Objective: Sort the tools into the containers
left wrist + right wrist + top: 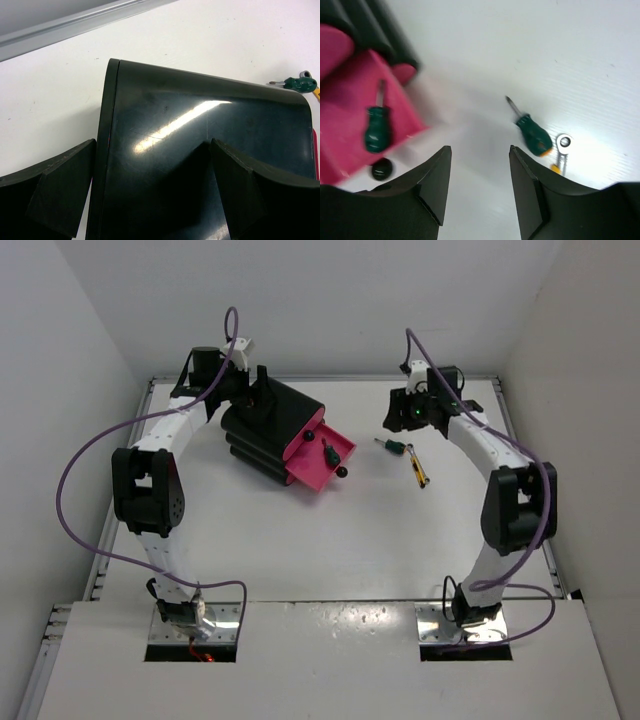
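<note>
The black cabinet (262, 435) lies tilted at the back left, with one pink drawer (322, 468) pulled open. A green-handled screwdriver (330, 453) lies in that drawer, and it also shows in the right wrist view (375, 131). A second green-handled screwdriver (396, 447) lies on the table, with a yellow-handled tool (420, 473) beside it. My left gripper (260, 400) is open over the cabinet's top (200, 140), one finger past its edge. My right gripper (398, 418) is open and empty above the table, near the loose screwdriver (532, 132) and a silver wrench end (563, 142). The scissors are not in view.
The drawer's round black knob (381, 169) points toward the table's middle. White walls close in the table at the back and on both sides. A metal rail (75, 22) runs along the wall behind the cabinet.
</note>
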### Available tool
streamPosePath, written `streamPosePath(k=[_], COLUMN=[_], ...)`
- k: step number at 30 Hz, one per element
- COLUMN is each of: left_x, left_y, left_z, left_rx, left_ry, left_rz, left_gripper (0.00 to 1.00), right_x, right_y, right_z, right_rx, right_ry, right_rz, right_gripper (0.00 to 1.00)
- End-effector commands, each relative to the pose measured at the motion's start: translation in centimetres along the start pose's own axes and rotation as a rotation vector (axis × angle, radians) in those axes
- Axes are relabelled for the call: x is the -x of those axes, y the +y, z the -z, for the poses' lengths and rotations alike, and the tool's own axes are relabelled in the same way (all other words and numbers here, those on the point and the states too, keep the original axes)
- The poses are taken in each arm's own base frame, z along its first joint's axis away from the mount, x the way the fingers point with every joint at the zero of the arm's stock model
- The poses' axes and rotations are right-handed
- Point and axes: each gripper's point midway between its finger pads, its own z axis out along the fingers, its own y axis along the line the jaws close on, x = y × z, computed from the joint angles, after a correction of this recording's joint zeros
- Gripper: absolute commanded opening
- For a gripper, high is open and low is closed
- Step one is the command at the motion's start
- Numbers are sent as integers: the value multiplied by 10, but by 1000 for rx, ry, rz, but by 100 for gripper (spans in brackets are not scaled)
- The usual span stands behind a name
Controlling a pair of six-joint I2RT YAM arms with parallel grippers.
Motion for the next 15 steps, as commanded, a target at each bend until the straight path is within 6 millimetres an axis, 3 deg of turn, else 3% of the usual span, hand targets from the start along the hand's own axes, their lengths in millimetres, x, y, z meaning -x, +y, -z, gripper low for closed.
streamPosePath(k=[1,4,9,15], left_x=[-147,-147,-151,-155], left_y=[2,2,4,4], left_z=[-8,-8,-8,-9], left_rx=[21,20,29,29], left_ry=[436,436,446,454], left_rz=[91,91,92,96], left_gripper=[99,99,99,99], right_x=[-27,-45,-47,-58], right_y=[-30,-44,-69,-81], right_z=[-13,-28,-46,-63], right_rx=[-26,13,-4,-8], right_ry=[117,191,197,234], right_rz=[134,228,359,393], right_gripper=[52,56,67,67])
